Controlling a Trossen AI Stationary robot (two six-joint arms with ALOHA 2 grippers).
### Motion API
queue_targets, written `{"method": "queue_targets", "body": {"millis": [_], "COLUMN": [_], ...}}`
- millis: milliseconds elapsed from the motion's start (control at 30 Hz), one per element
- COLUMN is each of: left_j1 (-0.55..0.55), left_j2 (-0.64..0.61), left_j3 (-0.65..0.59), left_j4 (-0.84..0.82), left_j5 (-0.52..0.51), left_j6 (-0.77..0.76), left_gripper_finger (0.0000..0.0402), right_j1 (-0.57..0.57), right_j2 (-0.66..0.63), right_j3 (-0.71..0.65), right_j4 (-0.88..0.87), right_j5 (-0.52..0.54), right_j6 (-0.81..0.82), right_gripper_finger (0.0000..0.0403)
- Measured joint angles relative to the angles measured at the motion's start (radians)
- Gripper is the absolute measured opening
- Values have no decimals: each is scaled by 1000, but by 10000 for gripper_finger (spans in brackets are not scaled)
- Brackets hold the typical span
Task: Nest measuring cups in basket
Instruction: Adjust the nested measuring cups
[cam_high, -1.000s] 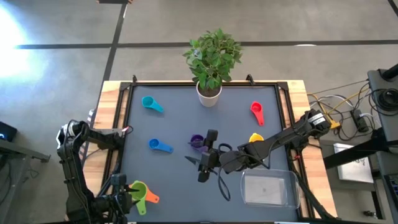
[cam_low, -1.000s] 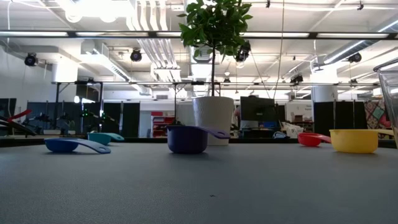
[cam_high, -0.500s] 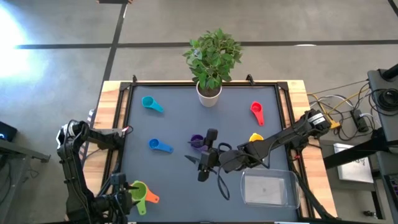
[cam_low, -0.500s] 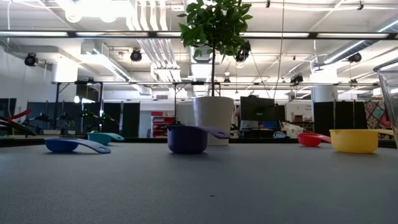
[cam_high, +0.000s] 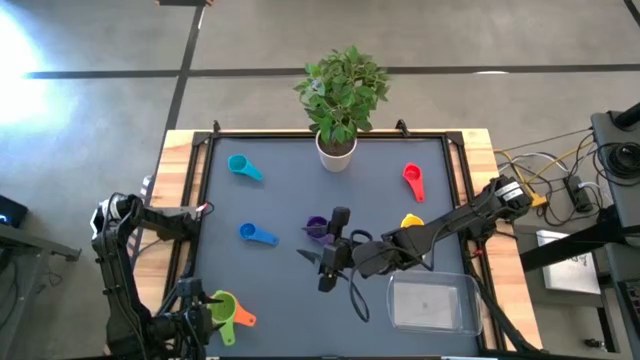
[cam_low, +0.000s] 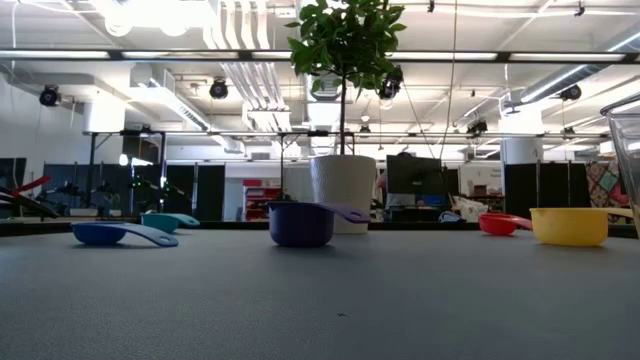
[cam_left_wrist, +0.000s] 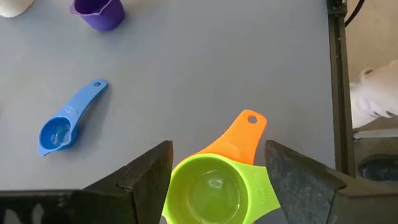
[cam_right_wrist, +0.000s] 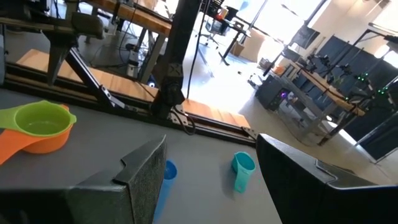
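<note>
The green cup (cam_left_wrist: 208, 191) sits nested in the orange cup (cam_left_wrist: 239, 134) near the table's near-left corner. My left gripper (cam_left_wrist: 219, 150) is open, one finger on either side of that pair. My right gripper (cam_high: 318, 268) is open at mid-table, just near of the purple cup (cam_high: 317, 227), and touches nothing. The blue cup (cam_high: 257, 234), teal cup (cam_high: 243, 166), red cup (cam_high: 412, 180) and yellow cup (cam_high: 411, 221) rest apart on the mat. The clear basket (cam_high: 432, 304) lies at the near right, under the right arm.
A white pot with a green plant (cam_high: 338, 150) stands at the middle of the far edge. A black frame (cam_high: 200, 200) borders the mat, with wooden table margins beyond it. Cables (cam_high: 560, 170) lie off the table's right side.
</note>
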Motion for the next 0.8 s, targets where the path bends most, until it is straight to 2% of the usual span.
{"method": "queue_targets", "body": {"millis": [500,800], "left_j1": [0,0], "left_j2": [0,0], "left_j3": [0,0], "left_j4": [-16,-17], "left_j5": [-2,-3], "left_j6": [-101,-98], "left_gripper_finger": [235,235], "right_j1": [-1,3], "right_j2": [-2,-18], "right_j3": [0,0], "right_j4": [-48,-64], "right_j5": [0,0], "right_j6": [1,3], "right_gripper_finger": [238,238]}}
